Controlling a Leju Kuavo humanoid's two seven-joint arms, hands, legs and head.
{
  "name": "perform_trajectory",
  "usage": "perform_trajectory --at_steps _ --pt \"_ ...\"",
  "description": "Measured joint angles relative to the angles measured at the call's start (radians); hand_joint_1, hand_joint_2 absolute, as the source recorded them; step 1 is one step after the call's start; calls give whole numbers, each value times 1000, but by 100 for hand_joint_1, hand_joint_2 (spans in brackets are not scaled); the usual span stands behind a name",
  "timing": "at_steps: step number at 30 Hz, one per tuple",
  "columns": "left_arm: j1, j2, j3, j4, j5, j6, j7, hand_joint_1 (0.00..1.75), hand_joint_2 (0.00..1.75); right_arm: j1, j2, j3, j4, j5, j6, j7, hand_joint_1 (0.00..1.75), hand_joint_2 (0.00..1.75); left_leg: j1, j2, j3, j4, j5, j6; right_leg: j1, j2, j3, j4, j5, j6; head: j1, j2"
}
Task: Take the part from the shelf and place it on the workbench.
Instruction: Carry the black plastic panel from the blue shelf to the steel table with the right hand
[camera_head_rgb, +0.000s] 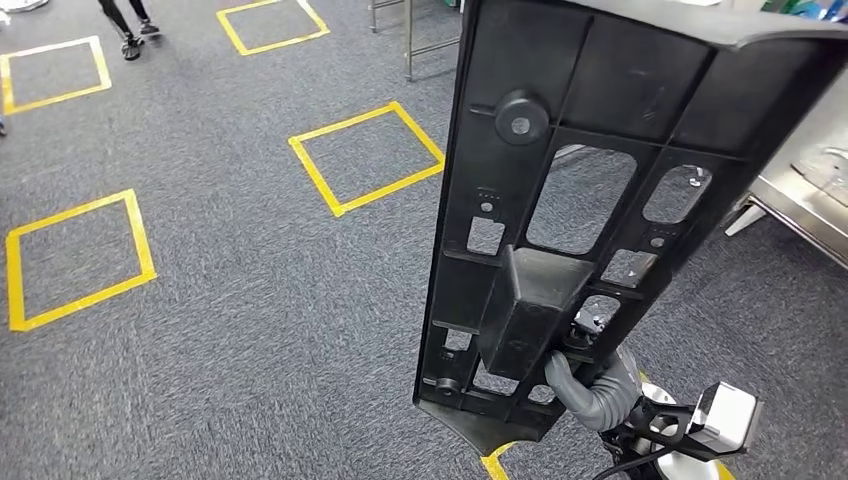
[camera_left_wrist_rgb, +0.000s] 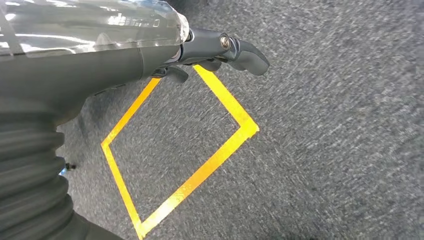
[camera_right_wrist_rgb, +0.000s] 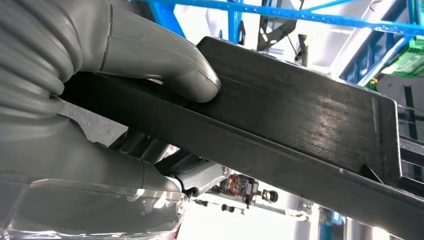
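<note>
1. The part (camera_head_rgb: 590, 200), a long black moulded plastic panel with ribs, cut-out windows and a boxy block on its back, is off the shelf and carried upright in front of the robot, reaching from about 5 o'clock up to 1 o'clock in the head view.
2. The right hand (camera_head_rgb: 590, 385) grips it near its lower end: the grey thumb (camera_right_wrist_rgb: 165, 65) presses flat on one face of a black rib, and the rest of the hand lies under it, so the fingers are clamped on the part.
3. The left hand (camera_left_wrist_rgb: 220, 50) hangs over the grey carpet (camera_head_rgb: 250, 300), holding nothing; its dark fingers look loosely curled, not fully apart and not closed on anything.
4. Yellow tape squares (camera_head_rgb: 365, 158) mark the carpet at 9 to 12 o'clock of the part. A person's legs (camera_head_rgb: 128, 25) stand at 11 o'clock, well apart from the robot.
5. A steel worktop (camera_head_rgb: 800, 215) edge shows at 3 o'clock, just behind the part's upper end; I judge it to be the goal.
6. Progress: the pickup is done, and the carry appears well along. What is left is to bring the part over the worktop, lay it down and let go.
7. Risk: the panel is long and held at one end only, so it may swing or tip.
</note>
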Motion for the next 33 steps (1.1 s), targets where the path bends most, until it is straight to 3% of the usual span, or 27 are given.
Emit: perform_trajectory --at_steps 2,4,6,8,9,10,12,14,16,18,20,22,24,25,26,27,29,31,33 --pt "-1 -3 1 0 1 2 1 0 175 -6 1 0 0 -4 3 0 169 175 0 17 5 -2 -3 -11 5 13 0 -9 -1 -9 0 0" --pt "-4 -6 1 0 3 8 2 0 175 -12 2 -1 1 -13 12 -1 169 175 2 10 4 13 -18 -21 0 32 7 -21 5 -19 0 0" --pt "-4 -7 3 0 6 14 2 0 175 -20 5 -2 4 -21 22 -3 169 175 5 -32 -31 100 -69 -29 -8 49 16 -32 11 -27 0 0" --pt "-1 -8 5 0 5 15 2 0 175 -25 9 -2 10 -26 26 -5 169 175 8 -61 -95 234 -128 -34 -8 69 17 -32 11 -33 0 0" --pt "1 -8 5 0 3 14 1 0 175 -25 11 -2 13 -27 28 -5 169 175 9 -64 -118 276 -138 -37 -7 80 17 -30 10 -33 0 0" --pt "2 -8 6 0 1 14 -2 0 175 -25 12 -2 16 -28 29 -5 169 175 10 -65 -124 280 -126 -39 -8 93 17 -27 8 -32 0 0" --pt "0 -8 7 0 3 16 -14 0 175 -25 15 -2 19 -30 32 -4 169 175 14 -75 -84 179 -52 -41 -10 117 18 -17 2 -26 0 0" --pt "-3 -8 9 0 6 18 -30 0 175 -31 20 -2 21 -32 31 1 169 175 20 -117 -32 60 -3 -39 -11 138 11 -2 -6 -16 0 0" --pt "-5 -9 10 0 7 18 -43 0 175 -43 26 -2 24 -34 30 11 169 175 20 -141 -19 23 -1 -32 -13 156 -2 7 -7 -5 0 0" --pt "-10 -12 11 0 6 18 -53 0 175 -53 29 -2 27 -35 30 18 169 175 19 -124 -18 16 4 -18 -17 171 -8 5 -3 9 0 0" --pt "-20 -14 11 0 2 17 -59 0 175 -64 31 -3 31 -36 30 22 169 175 21 -105 -12 3 10 -3 -17 142 -23 34 -22 18 0 0" --pt "-30 -14 12 0 -6 13 -60 0 175 -77 31 -5 41 -38 31 22 169 175 19 -83 -9 -3 12 5 -16 90 -76 141 -75 24 0 0" --pt "-33 -14 11 0 -12 8 -54 0 175 -81 32 -6 54 -42 31 19 169 175 16 -60 -8 -2 9 7 -19 69 -141 262 -117 29 0 0" --pt "-33 -14 11 0 -14 6 -49 0 175 -80 32 -6 61 -43 32 16 169 175 15 -48 -7 -2 7 7 -20 65 -154 282 -113 31 0 0" --pt "-33 -14 11 0 -14 5 -46 0 175 -79 32 -6 67 -43 32 13 169 175 15 -38 -5 -2 5 6 -20 61 -145 259 -91 31 0 0" --pt "-33 -14 11 0 -13 5 -42 0 175 -78 32 -7 71 -43 33 10 169 175 15 -28 -2 -2 2 4 -20 54 -116 201 -56 29 0 0" --pt "-32 -14 11 0 -11 4 -36 0 175 -80 32 -7 75 -40 34 3 169 175 12 -11 6 -1 -5 -3 -14 16 -46 61 -2 19 0 0" --pt "-29 -12 12 0 -7 5 -31 0 175 -81 32 -7 76 -37 34 -1 169 175 8 3 11 -1 -11 -13 -4 -7 -17 1 9 6 0 0" --pt "-23 -10 12 0 -5 5 -28 0 175 -82 32 -7 78 -35 34 -2 169 175 6 18 15 -2 -16 -24 -1 12 -18 -1 8 -4 0 0"
